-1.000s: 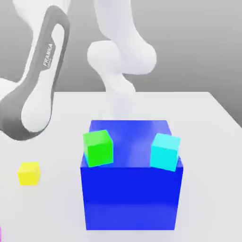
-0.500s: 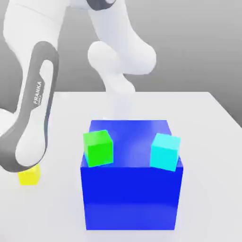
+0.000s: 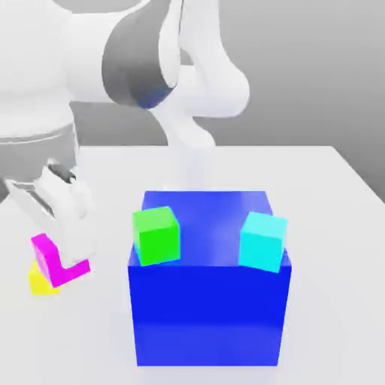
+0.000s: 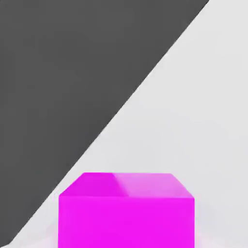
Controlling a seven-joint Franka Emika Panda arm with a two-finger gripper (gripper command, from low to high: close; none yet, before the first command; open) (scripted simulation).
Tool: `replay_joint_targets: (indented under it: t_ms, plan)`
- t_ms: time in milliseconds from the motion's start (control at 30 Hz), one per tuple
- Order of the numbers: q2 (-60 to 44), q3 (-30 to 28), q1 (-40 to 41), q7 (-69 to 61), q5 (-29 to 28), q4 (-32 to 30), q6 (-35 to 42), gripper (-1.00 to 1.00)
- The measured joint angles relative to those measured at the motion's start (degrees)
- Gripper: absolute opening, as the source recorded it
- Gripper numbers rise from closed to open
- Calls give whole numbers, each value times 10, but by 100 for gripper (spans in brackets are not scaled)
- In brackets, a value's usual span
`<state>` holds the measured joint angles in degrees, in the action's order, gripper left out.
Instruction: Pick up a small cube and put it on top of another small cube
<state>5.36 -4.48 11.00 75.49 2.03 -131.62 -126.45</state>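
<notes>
Jaws (image 3: 66, 258) pinching the magenta cube (image 3: 46, 257), left of frame, below mid-height. Cube aslant in the exterior view, overlapping the yellow cube (image 3: 43, 285) in the line of sight; contact between them, can't tell.

Step in hand, my reading: bring magenta over yellow. Keep the grip firm, clear yellow's top edges, square the faces, centre, then lower slowly. Release only once it sits flat; lift straight up. Off-centre placing could tip it or shove yellow.

Centre, rightward: big blue box (image 3: 209, 316), green cube (image 3: 156, 237) on its top at the left, cyan cube (image 3: 262, 242) at the right. Best keep the arm (image 3: 90, 56) clear of these.

Counter (image 3: 338, 301) pale, smooth, running to lower right. Behind, upper right, plain grey backdrop (image 3: 316, 75). Lighting soft.
</notes>
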Motion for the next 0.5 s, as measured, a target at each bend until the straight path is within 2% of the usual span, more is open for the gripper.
replay_joint_targets:
  t_ms: [233,367,400,500]
  plan:
    - [140,44,-30,11,-14,-53,88,-100]
    - [126,50,-34,11,-15,-106,21,-100]
    - [120,51,-34,11,-15,-116,6,100]
    - [120,51,-34,11,-14,-116,6,100]
